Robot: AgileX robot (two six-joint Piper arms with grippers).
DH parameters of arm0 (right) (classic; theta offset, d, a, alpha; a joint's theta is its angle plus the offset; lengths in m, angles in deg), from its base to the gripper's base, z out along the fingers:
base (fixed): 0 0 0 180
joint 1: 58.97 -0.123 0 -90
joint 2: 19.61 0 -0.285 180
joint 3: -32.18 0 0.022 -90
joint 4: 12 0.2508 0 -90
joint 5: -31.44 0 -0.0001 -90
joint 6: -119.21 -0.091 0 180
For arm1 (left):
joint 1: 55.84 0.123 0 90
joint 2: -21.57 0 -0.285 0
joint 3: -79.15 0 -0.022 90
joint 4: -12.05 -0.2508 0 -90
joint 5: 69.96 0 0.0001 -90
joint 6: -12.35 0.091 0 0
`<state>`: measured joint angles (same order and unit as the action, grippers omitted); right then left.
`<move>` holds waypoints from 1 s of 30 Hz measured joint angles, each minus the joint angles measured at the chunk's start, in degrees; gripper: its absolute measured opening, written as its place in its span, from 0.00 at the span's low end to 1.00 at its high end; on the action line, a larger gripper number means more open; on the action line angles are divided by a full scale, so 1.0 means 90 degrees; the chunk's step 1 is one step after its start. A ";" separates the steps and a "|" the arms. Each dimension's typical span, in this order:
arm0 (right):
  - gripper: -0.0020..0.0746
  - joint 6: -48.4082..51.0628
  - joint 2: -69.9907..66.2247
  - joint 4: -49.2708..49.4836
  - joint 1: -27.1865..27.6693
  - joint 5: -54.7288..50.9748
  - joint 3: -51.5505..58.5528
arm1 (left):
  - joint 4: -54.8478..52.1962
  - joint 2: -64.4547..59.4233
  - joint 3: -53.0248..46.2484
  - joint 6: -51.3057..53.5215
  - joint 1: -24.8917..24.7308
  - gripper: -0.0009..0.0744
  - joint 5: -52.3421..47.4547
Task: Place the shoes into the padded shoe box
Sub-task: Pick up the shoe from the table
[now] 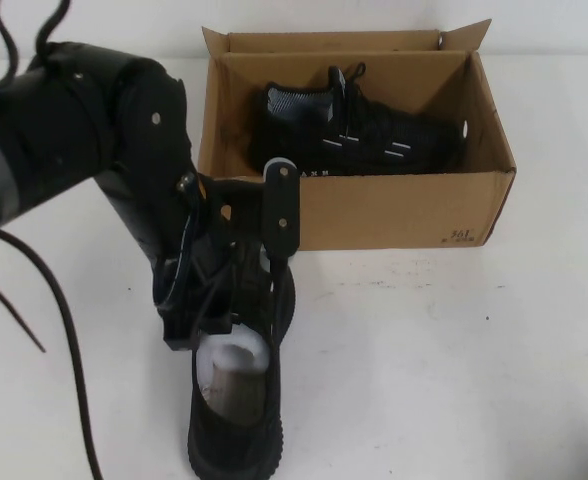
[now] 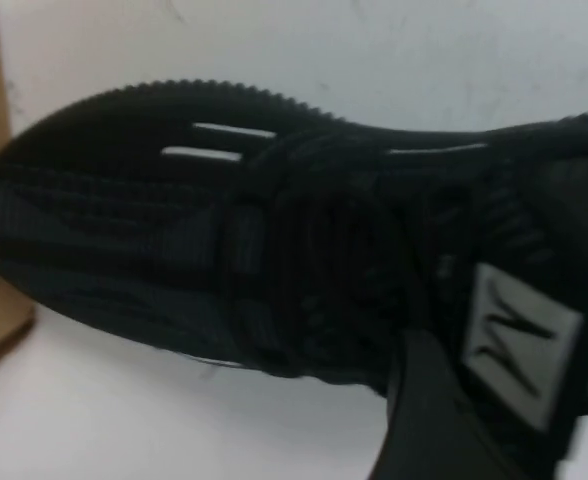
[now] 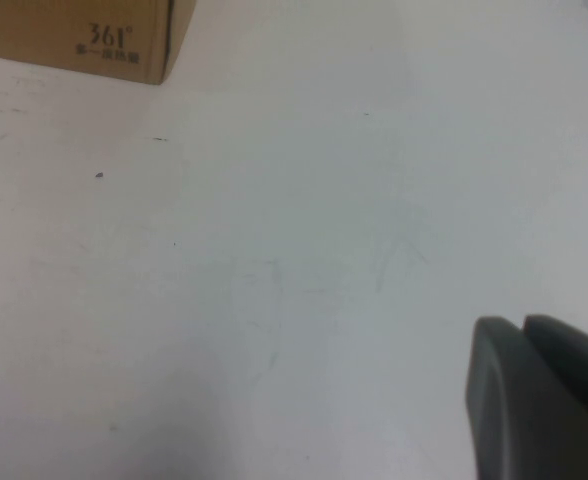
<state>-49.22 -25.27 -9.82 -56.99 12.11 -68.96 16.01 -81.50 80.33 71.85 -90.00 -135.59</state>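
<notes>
Sneaker [image 1: 236, 420] under my left gripper [image 1: 239, 300] is soft; I'd grab its collar. Finger spread unclear. Right gripper [image 3: 539, 395] looks closed, over bare table.

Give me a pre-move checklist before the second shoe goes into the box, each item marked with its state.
1. First shoe already lies inside the cardboard box: ok.
2. Free floor space in the box for a second shoe: cannot tell; the front wall hides it.
3. Second shoe is on the table in front of the box, heel toward the robot: ok.
4. Left claw is down over that shoe's laces; firm grip on it: cannot tell.
5. Box flaps stand open, top unobstructed: ok.
6. Right claw is above bare table, away from the box corner: ok.
</notes>
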 joint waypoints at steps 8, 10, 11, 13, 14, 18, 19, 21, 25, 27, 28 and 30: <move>0.02 0.0000 0.0000 0.0000 0.0000 0.0000 0.0000 | -0.0113 -0.0242 0.0005 0.0616 0.0000 0.44 0.0248; 0.02 0.0000 0.0000 0.0000 0.0000 0.0000 0.0000 | -0.0121 -0.0287 0.0005 0.0641 0.0000 0.44 0.0306; 0.02 0.0000 0.0000 0.0000 0.0000 0.0000 0.0000 | -0.0121 -0.0289 0.0005 0.0641 0.0000 0.44 0.0332; 0.02 0.0000 0.0000 0.0000 0.0000 0.0000 0.0000 | -0.0127 -0.0299 0.0005 0.0650 0.0000 0.44 0.0375; 0.02 0.0000 0.0000 0.0000 0.0000 0.0000 0.0000 | -0.0127 -0.0299 0.0005 0.0665 0.0000 0.44 0.0386; 0.02 0.0000 0.0000 0.0000 0.0000 0.0000 0.0000 | -0.0127 -0.0299 0.0005 0.0678 0.0000 0.44 0.0410; 0.02 0.0000 0.0000 0.0000 0.0000 0.0000 0.0000 | -0.0103 -0.0299 0.0005 0.0678 0.0000 0.43 0.0410; 0.02 0.0000 0.0000 0.0000 0.0000 0.0000 0.0000 | -0.0018 -0.0313 0.0005 0.0678 0.0000 0.40 0.0410; 0.02 0.0000 0.0000 0.0000 0.0000 0.0000 0.0000 | 0.0132 -0.0378 0.0005 0.0678 0.0000 0.34 0.0410; 0.02 0.0000 0.0000 0.0000 0.0000 0.0000 0.0000 | 0.0156 -0.0378 0.0005 0.0678 0.0000 0.33 0.0410; 0.02 0.0000 0.0000 0.0000 0.0000 0.0000 0.0000 | 0.0153 -0.0378 0.0005 0.0678 0.0000 0.32 0.0410; 0.02 0.0000 0.0000 0.0000 0.0000 0.0000 0.0000 | 0.0168 -0.0378 0.0005 0.0690 0.0000 0.27 0.0358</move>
<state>-49.22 -25.27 -9.82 -56.99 12.11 -68.96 17.53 -84.90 80.38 78.05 -90.00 -132.37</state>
